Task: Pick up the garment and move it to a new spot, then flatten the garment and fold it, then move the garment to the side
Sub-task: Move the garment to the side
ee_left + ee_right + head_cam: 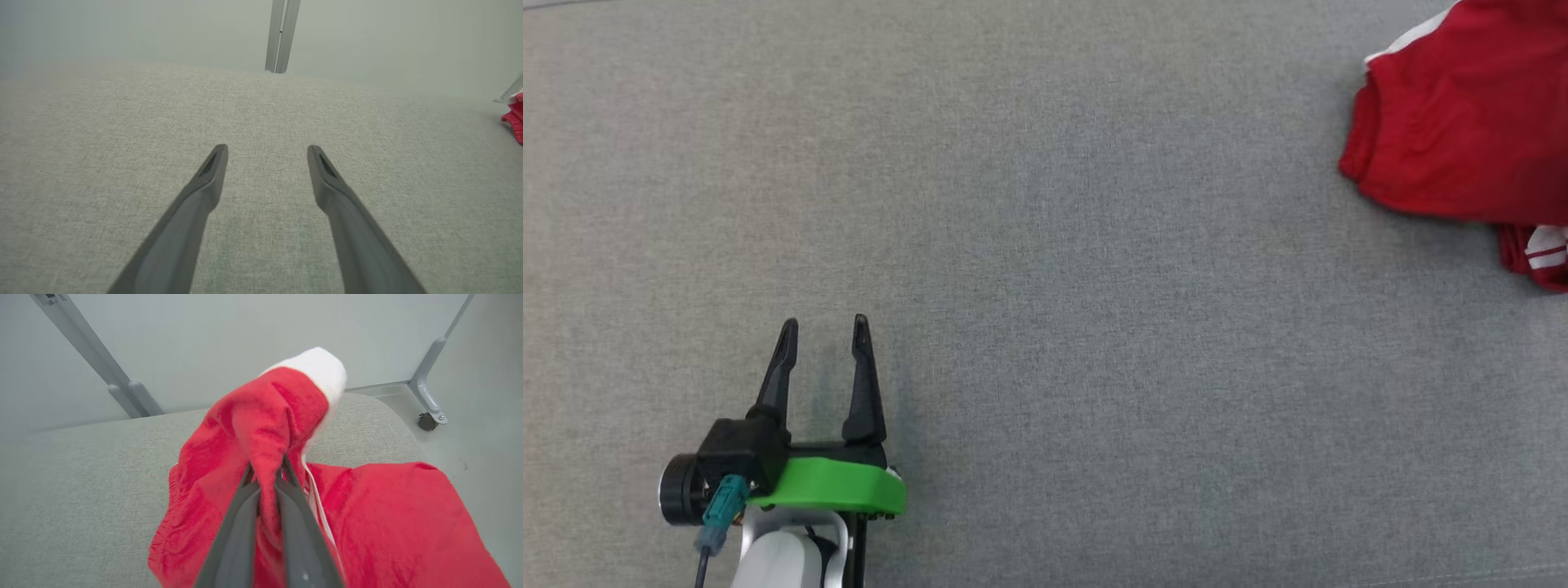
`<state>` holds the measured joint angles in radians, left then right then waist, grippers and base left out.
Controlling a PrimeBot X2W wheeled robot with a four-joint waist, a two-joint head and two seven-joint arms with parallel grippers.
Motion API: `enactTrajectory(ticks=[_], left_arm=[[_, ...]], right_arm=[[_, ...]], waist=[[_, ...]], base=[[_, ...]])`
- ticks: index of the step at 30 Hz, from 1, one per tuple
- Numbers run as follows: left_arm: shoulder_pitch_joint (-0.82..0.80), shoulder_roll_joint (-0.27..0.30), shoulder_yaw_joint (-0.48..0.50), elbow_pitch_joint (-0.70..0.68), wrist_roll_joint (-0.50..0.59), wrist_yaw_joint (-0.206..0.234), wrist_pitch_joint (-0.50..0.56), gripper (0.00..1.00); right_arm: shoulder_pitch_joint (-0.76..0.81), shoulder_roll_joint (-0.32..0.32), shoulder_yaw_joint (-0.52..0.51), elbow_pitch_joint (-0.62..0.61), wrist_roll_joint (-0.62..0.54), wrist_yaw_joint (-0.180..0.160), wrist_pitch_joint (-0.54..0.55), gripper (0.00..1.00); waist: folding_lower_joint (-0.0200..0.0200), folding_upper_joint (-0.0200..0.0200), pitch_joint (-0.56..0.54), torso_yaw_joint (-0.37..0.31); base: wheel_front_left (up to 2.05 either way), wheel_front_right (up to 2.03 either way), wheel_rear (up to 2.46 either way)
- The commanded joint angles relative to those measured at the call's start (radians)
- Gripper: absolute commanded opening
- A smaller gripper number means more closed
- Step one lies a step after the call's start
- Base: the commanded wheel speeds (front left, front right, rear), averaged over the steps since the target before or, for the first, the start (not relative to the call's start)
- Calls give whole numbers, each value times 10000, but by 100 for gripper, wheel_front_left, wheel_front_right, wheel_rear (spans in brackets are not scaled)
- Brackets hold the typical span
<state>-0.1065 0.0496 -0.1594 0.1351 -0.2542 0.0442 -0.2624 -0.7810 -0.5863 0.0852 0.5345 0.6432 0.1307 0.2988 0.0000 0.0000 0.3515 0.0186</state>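
Note:
The garment (1462, 122) is red cloth with white trim, bunched at the far right of the grey surface and cut off by the head view's right edge. In the right wrist view my right gripper (266, 467) is shut on a pinched ridge of the garment (261, 428), which rises between the two fingers and bulges above them. My left gripper (825, 327) stands open at the lower left, far from the cloth, over bare surface. The left wrist view shows the left gripper (267, 149) wide apart, with a sliver of the garment (515, 118) at the right edge.
The grey fabric surface (1045, 245) spreads across the head view. Its rounded far corner (384, 416) shows behind the garment, with a metal frame leg on a caster (429, 416) on the floor beyond. A grey post (282, 36) stands past the far edge.

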Motion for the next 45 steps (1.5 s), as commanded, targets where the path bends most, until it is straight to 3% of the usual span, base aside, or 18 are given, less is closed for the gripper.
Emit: enactTrajectory(ticks=[1,11,15,16,17,18,19,27,34,40,45], left_arm=[[-353,27,-44,-4,38,20,-27,100],[-522,29,112,153,343,109,-27,100],[-368,29,318,254,499,20,-27,100],[-355,27,361,272,503,12,-27,100],[-352,27,404,314,513,-5,-27,100],[-356,27,427,342,520,-16,-27,100],[-378,27,421,366,518,-36,-27,100],[-223,27,328,540,166,90,-27,100],[481,27,618,237,-254,108,-27,100],[1610,29,1033,8,-514,197,-27,100],[2443,29,1282,-183,-443,235,-27,100]], right_arm=[[-300,-153,-211,-88,-125,0,269,0],[-307,-1065,-1499,-553,226,-2,2605,0],[20,-1504,-1923,-471,-51,-2,2923,0],[58,-1576,-2034,-357,-266,-2,2856,16],[85,-1659,-2175,-180,-595,-2,2732,50],[106,-1776,-2242,-51,-1013,-2,2544,95],[88,-1928,-2344,160,-1602,-2,2240,100],[-233,-1337,-2942,945,-4792,-2,-924,100],[896,-176,-2182,-162,-4884,-7,-3194,100],[3259,978,-1627,-1805,-4550,-7,-4551,100],[5437,1673,-1574,-2844,-5035,-7,-5358,100]], waist=[[0,0,1125,-431],[0,0,1403,-354],[0,0,1349,-325],[0,0,1345,-324],[0,0,1345,-322],[0,0,1350,-314],[0,0,1365,-299],[0,0,1125,-243],[0,0,-233,-350],[0,0,-2037,-481],[0,0,-3117,-486]], base=[[0,0,0],[0,0,0],[0,0,0],[0,0,0],[0,0,0],[0,0,0],[0,0,0],[0,0,0],[0,0,0],[0,0,0],[0,0,0]])
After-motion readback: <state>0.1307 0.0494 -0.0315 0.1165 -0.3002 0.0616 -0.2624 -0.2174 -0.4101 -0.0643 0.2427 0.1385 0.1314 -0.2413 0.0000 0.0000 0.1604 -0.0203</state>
